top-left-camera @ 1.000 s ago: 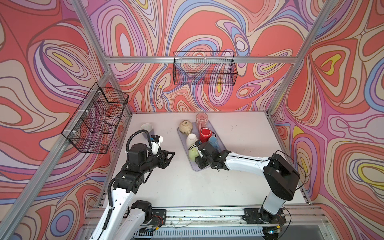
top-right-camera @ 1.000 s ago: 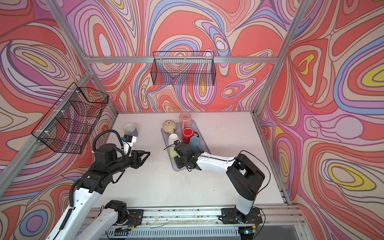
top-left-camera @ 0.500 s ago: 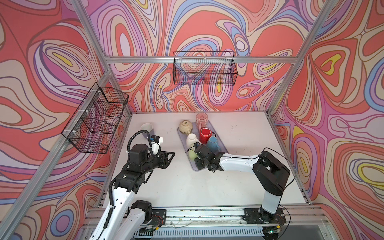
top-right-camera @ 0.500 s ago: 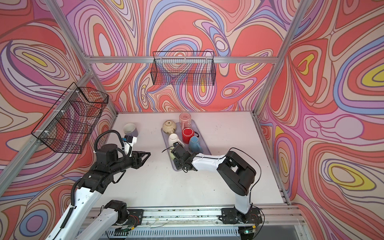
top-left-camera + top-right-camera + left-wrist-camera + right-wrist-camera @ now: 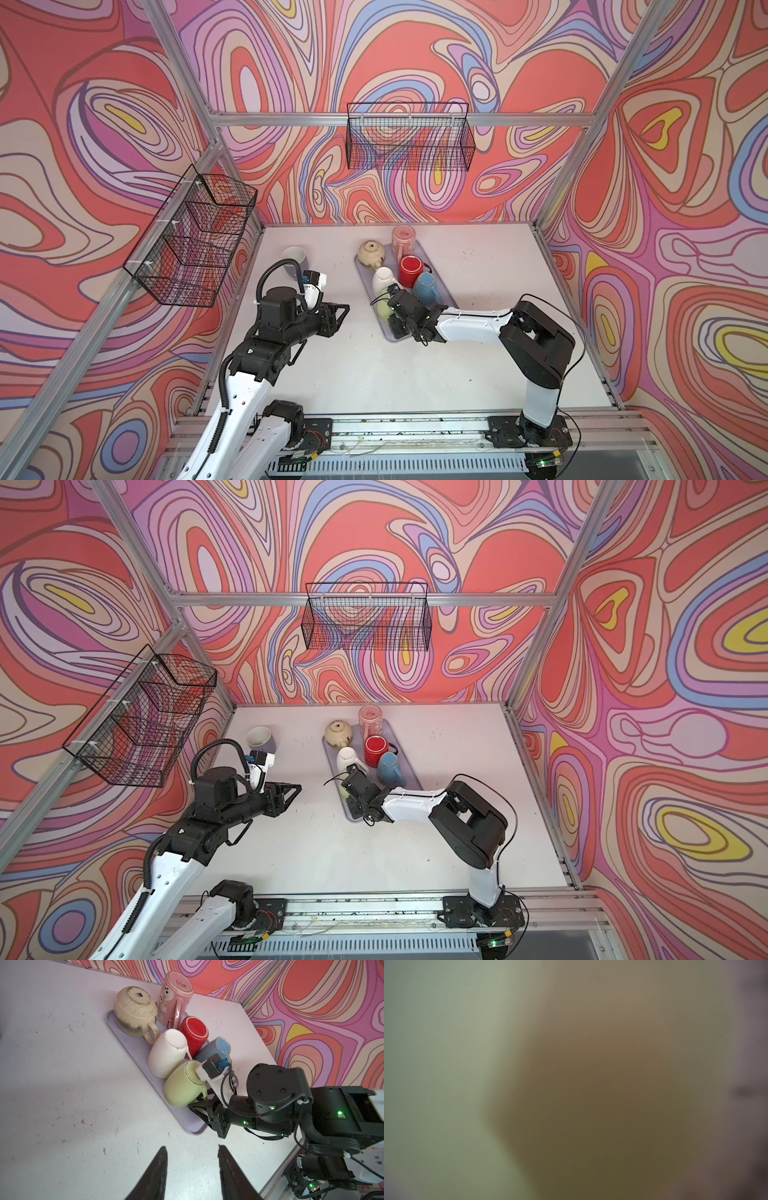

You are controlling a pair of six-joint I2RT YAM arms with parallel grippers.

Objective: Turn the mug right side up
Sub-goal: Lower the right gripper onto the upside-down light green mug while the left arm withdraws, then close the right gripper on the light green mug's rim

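A pale green mug (image 5: 182, 1088) stands upside down at the near end of the lilac tray (image 5: 187, 1128), and is half hidden in both top views (image 5: 381, 309). My right gripper (image 5: 200, 1102) (image 5: 392, 316) (image 5: 353, 801) is low at the mug's handle, with its jaws on either side of the loop. Whether they press on the handle does not show. The right wrist view is only a green and brown blur, pressed close against the mug. My left gripper (image 5: 192, 1147) (image 5: 343, 318) (image 5: 293, 798) hovers open and empty over bare table, left of the tray.
More upside-down mugs crowd the tray: white (image 5: 166, 1053), red (image 5: 194, 1032), blue (image 5: 216, 1051), pink (image 5: 176, 997) and beige (image 5: 133, 1012). A grey mug (image 5: 295, 259) stands upright at the back left. Wire baskets hang on the back wall (image 5: 409, 141) and the left wall (image 5: 195, 241).
My right arm has reached further left along the tray to the green mug's handle, and its jaws have narrowed. The left arm has not moved.
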